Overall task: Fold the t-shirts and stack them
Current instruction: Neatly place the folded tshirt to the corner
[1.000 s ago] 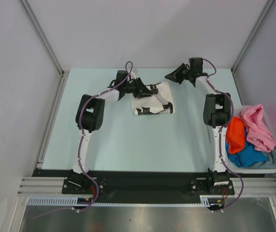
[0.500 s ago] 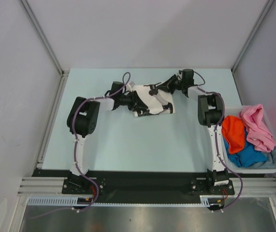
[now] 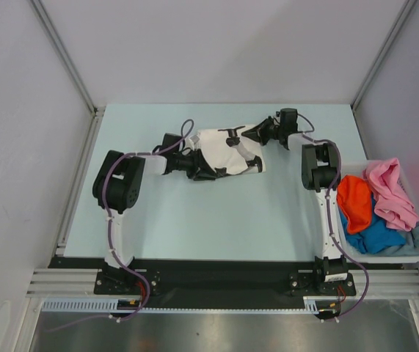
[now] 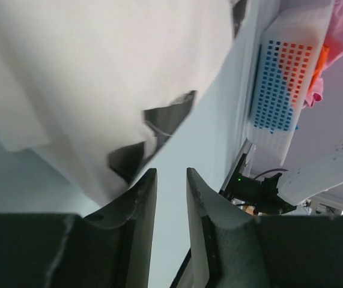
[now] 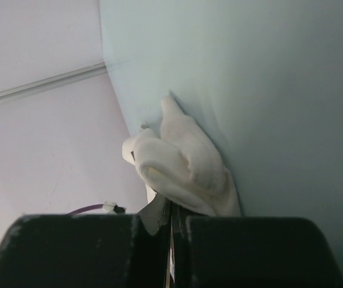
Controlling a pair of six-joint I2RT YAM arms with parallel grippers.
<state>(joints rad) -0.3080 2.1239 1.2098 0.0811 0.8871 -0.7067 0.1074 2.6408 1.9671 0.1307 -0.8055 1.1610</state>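
The white t-shirt [image 3: 213, 143] with black print lies bunched at the back middle of the table. It also shows in the left wrist view [image 4: 99, 72] and the right wrist view [image 5: 186, 162]. My right gripper [image 3: 249, 136] is at its right edge, shut on a fold of the white cloth [image 5: 171, 207]. My left gripper [image 3: 202, 170] is at the shirt's near left edge, open with a narrow gap [image 4: 171, 180] and nothing between the jaws. The pink [image 3: 391, 192], orange [image 3: 356, 202], bright blue [image 3: 378, 236] and grey-blue [image 3: 417, 236] t-shirts are piled in the bin.
The pale plastic bin [image 3: 385, 255] stands at the table's right edge beside the right arm; it shows in the left wrist view [image 4: 285, 78]. Metal rails run along the left side and back corners. Bare table lies in front of the white shirt.
My right gripper came in from the back right and closed on the shirt's right edge. My left gripper slid from on top of the shirt toward its near left edge.
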